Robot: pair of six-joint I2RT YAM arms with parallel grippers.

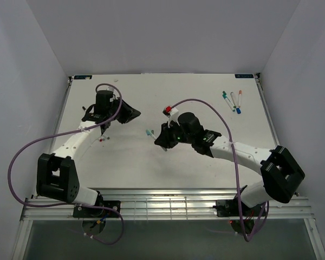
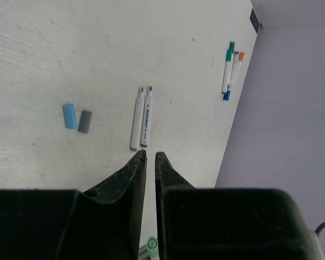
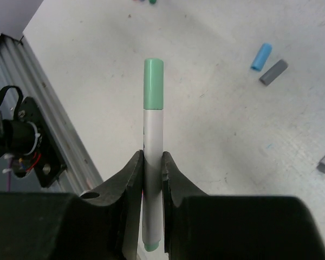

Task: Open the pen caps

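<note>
In the right claw (image 3: 153, 157), a green-capped pen (image 3: 152, 132); left claw (image 2: 150, 156) nearly closed; lying pen's (image 2: 145, 116) print illegible.

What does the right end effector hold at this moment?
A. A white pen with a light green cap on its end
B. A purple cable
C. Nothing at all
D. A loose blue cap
A: in the right wrist view, the right end effector is closed on a white pen, and the green cap is still on the end of the pen.
</note>
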